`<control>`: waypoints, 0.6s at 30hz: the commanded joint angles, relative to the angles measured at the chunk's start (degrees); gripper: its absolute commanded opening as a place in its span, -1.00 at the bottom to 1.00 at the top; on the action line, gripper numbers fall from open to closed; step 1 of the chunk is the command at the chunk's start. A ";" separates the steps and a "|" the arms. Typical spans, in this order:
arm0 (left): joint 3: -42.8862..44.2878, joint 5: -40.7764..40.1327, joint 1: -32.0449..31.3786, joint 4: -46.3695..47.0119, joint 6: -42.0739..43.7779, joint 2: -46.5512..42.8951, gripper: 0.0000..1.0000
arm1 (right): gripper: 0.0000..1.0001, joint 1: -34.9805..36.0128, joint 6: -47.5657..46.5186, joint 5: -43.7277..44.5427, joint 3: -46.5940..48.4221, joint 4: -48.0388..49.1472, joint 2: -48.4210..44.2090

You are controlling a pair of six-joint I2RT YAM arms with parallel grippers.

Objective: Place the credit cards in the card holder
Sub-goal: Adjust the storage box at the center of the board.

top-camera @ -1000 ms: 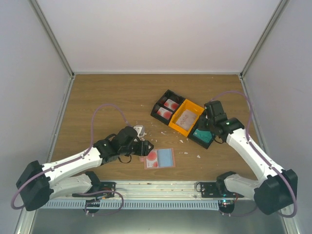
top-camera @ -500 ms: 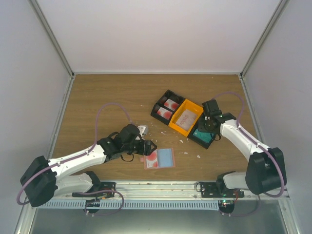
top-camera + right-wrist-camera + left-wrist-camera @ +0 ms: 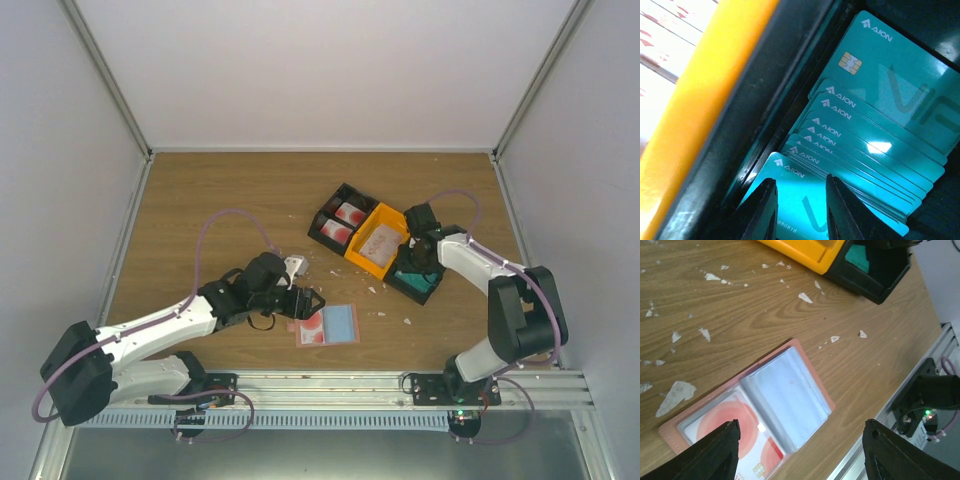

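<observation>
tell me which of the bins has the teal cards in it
The black bin at the right end of the row, next to the orange bin, with the right hand in it. The other black bin holds white-and-red cards.

I get bright, even overhead light, soft shadows on the surface (image 3: 220,200). Right wrist: white glare spot on teal credit cards (image 3: 880,147), orange bin (image 3: 705,100) blurry.

White arms (image 3: 150,334), black joints (image 3: 75,372), lilac cables (image 3: 235,213)
</observation>
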 commanded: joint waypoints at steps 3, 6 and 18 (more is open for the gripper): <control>4.18 3.88 0.49 1.72 -0.26 3.06 0.37 | -0.37 -0.45 -3.25 -7.60 3.55 4.71 1.48; 6.77 5.35 0.51 -0.50 -2.19 5.46 0.36 | -0.20 -0.27 -3.84 -11.41 4.88 5.29 3.63; 12.02 5.64 1.12 -2.38 -5.90 9.60 0.33 | 0.00 -0.02 -12.22 -8.86 11.18 -4.50 9.22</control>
